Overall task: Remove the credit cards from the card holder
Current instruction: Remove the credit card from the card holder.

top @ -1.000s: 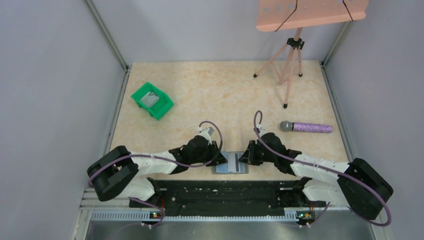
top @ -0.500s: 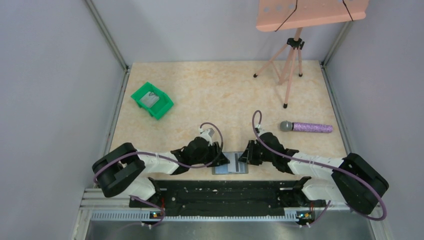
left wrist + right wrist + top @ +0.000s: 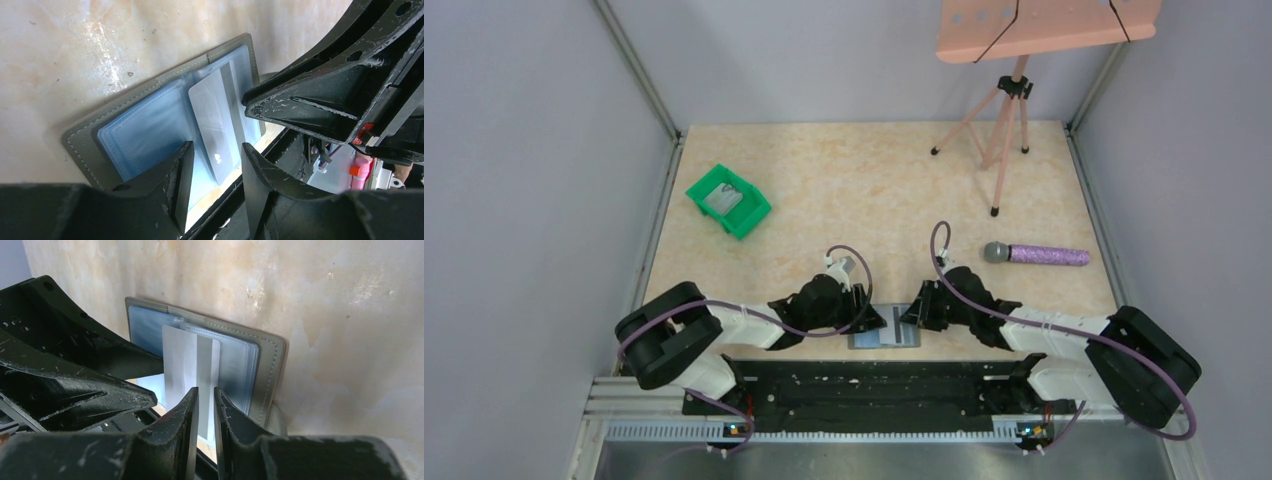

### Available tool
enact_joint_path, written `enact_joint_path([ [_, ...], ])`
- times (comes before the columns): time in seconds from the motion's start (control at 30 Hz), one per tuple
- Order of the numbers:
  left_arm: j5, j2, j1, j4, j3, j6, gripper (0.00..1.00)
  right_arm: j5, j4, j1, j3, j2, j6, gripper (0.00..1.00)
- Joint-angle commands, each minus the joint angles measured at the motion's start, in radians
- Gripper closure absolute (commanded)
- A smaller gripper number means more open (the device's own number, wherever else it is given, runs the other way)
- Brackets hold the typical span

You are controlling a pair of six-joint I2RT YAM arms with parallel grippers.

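Observation:
The card holder point(image 3: 886, 330) lies open at the table's near edge, grey outside with blue-grey sleeves inside. It also shows in the left wrist view point(image 3: 145, 125) and the right wrist view point(image 3: 265, 370). A pale card with a dark stripe point(image 3: 215, 120) lies on its inner side, also seen in the right wrist view point(image 3: 185, 357). My left gripper point(image 3: 867, 320) is open over the holder's left half, its fingers point(image 3: 172, 180) straddling the card's near end. My right gripper point(image 3: 911, 314) is almost shut, a thin gap between its fingertips point(image 3: 227, 415), right over the card.
A green bin point(image 3: 728, 200) with a grey item inside stands at the back left. A purple-handled microphone point(image 3: 1038, 255) lies to the right. A pink tripod stand point(image 3: 1004, 120) is at the back right. A black rail point(image 3: 874, 385) runs along the near edge.
My left arm has barely moved, its gripper still over the holder's left half. The right gripper has barely moved.

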Motion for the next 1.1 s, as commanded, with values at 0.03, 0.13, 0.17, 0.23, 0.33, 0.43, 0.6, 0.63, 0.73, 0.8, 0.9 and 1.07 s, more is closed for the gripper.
enact_joint_path([
  [0.03,0.01,0.02,-0.002,0.034,-0.005,0.009,0.54,0.004,0.03,0.009,-0.022,0.013,0.009,0.82],
  [0.13,0.005,0.027,-0.003,0.035,-0.008,0.009,0.54,0.002,0.036,0.019,-0.022,0.01,0.016,0.81],
  [0.17,0.006,0.029,-0.002,0.041,-0.009,0.007,0.54,0.004,0.037,0.021,-0.021,0.008,0.018,0.8],
  [0.23,0.01,0.035,-0.003,0.051,-0.01,0.003,0.54,0.003,0.042,0.027,-0.021,0.007,0.025,0.81],
  [0.33,0.016,0.044,-0.004,0.065,-0.01,-0.001,0.55,0.005,0.051,0.031,-0.026,0.008,0.032,0.8],
  [0.43,0.024,0.052,-0.003,0.084,-0.016,-0.011,0.55,0.006,0.055,0.032,-0.03,0.008,0.039,0.8],
  [0.6,0.036,0.057,-0.004,0.114,-0.022,-0.029,0.56,0.006,0.066,0.032,-0.038,0.012,0.044,0.8],
  [0.63,0.04,0.057,-0.003,0.122,-0.024,-0.035,0.57,0.006,0.067,0.032,-0.04,0.012,0.046,0.8],
  [0.73,0.054,0.066,-0.004,0.148,-0.025,-0.048,0.59,0.008,0.073,0.033,-0.046,0.013,0.049,0.8],
  [0.8,0.059,0.071,-0.004,0.155,-0.024,-0.054,0.61,0.009,0.074,0.032,-0.046,0.013,0.05,0.8],
  [0.9,0.064,0.079,-0.004,0.161,-0.022,-0.062,0.65,0.01,0.072,0.032,-0.047,0.012,0.049,0.8],
  [1.07,0.073,0.088,-0.002,0.167,-0.019,-0.079,0.79,0.022,0.057,0.032,-0.048,0.005,0.048,0.8],
])
